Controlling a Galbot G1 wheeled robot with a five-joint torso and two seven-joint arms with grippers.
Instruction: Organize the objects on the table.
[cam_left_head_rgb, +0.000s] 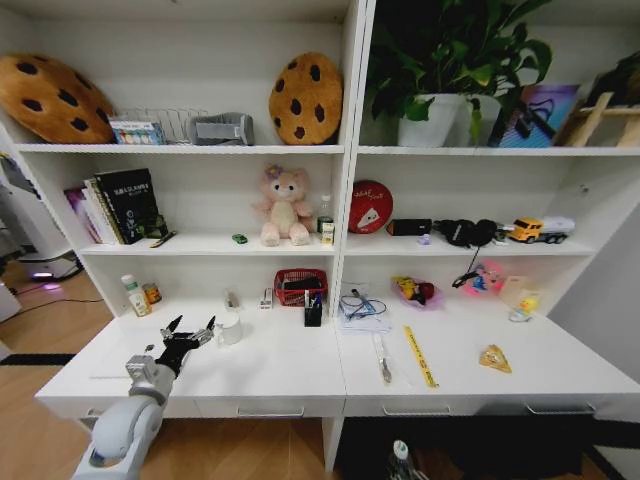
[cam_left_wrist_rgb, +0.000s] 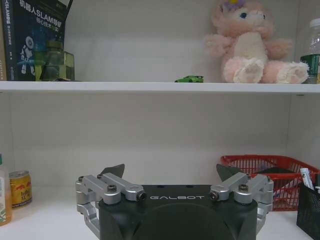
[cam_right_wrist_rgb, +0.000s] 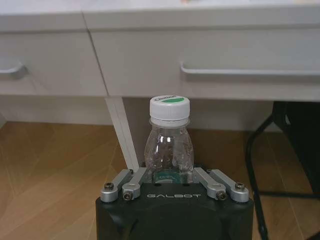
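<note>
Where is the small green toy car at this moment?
The green toy car stands on the middle shelf above the desk, on the robot's left half, just left of the pink teddy bear; the left wrist view shows it there too.

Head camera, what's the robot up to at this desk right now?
The left gripper hovers open over the white desk, close to the white cup. The right gripper is down below the desk's front, by the drawers, shut on a clear bottle with a white and green cap. The yellow ruler and pen lie loose on the desk.
</note>
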